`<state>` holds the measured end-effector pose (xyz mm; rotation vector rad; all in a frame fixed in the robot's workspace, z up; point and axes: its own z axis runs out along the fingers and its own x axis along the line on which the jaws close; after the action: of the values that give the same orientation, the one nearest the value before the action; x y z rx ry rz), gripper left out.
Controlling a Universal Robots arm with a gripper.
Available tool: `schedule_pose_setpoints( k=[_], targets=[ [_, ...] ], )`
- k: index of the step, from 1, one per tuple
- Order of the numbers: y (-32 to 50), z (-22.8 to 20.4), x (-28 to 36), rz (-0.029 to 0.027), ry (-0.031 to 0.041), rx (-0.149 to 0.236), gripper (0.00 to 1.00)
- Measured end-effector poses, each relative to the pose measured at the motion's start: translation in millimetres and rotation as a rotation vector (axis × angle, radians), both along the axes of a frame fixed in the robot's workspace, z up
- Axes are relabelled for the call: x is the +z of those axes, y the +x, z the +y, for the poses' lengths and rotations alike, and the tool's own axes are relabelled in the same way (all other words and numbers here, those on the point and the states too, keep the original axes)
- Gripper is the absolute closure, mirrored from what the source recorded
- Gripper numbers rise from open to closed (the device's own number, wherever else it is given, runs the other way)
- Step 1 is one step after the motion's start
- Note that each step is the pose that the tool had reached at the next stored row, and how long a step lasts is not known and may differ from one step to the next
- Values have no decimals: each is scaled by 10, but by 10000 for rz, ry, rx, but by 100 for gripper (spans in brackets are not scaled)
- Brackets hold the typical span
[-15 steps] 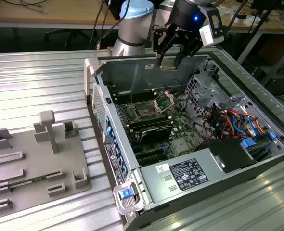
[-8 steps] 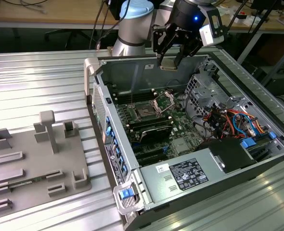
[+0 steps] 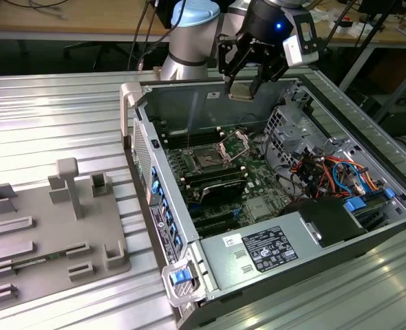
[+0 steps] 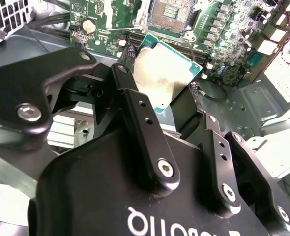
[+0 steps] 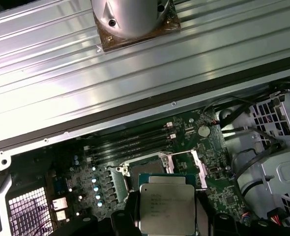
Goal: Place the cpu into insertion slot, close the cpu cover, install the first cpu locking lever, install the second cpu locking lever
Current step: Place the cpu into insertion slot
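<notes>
Hand (image 3: pixel 243 87) clamps cpu (image 3: pixel 239 91) by its edges, held in air above open PC case (image 3: pixel 189 103), over mobo (image 3: pixel 258 184). Socket (image 5: pixel 146 170) below bare; cpu cover (image 5: pixel 199 169) swung open just beside it.

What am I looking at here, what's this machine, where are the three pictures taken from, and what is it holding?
This is a robot arm working over an open computer case that lies on a ribbed metal table. The exterior view looks at the whole scene from off the arm; both wrist views come from cameras riding on the arm. Its gripper, a black two-fingered clamp, is shut on the cpu, a small flat silvery chip, held in the air over the open case. Below, the socket is bare, with the cpu cover tipped up beside it. On the exterior view's left lies a grey tray of moulded holders.
</notes>
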<state>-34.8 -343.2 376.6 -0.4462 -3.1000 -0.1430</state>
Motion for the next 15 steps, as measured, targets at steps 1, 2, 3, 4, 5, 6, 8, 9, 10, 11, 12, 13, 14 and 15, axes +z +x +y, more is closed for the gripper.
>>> schedule_pose_setpoints(
  k=[1, 2, 3, 4, 5, 6, 8, 9, 10, 11, 12, 13, 14, 15],
  targets=[
    [-1, 0, -1, 0, 0, -126, 45],
    [-2, 0, -1, 0, 0, -216, 45],
    [-3, 0, -2, 1, -1, -335, 45],
    [-5, 0, -3, 0, 0, -478, 45],
    [-5, 0, -4, 0, 0, -540, 45],
    [-6, 0, -4, 0, 0, -598, 45],
    [-9, 0, -5, 0, 1, -781, 45],
    [-10, 0, -6, 0, 0, -882, 45],
    [-12, 0, -6, 0, 0, -981, 45],
    [-13, 0, -7, 0, 0, -1046, 45],
    [-14, 0, -7, 0, 0, -1099, 45],
    [-16, 0, -7, 0, 1, -1145, 45],
    [-19, 0, -8, 0, 1, -1192, 45],
    [-23, 0, -8, -1, 1, -1227, 45]
  ],
)
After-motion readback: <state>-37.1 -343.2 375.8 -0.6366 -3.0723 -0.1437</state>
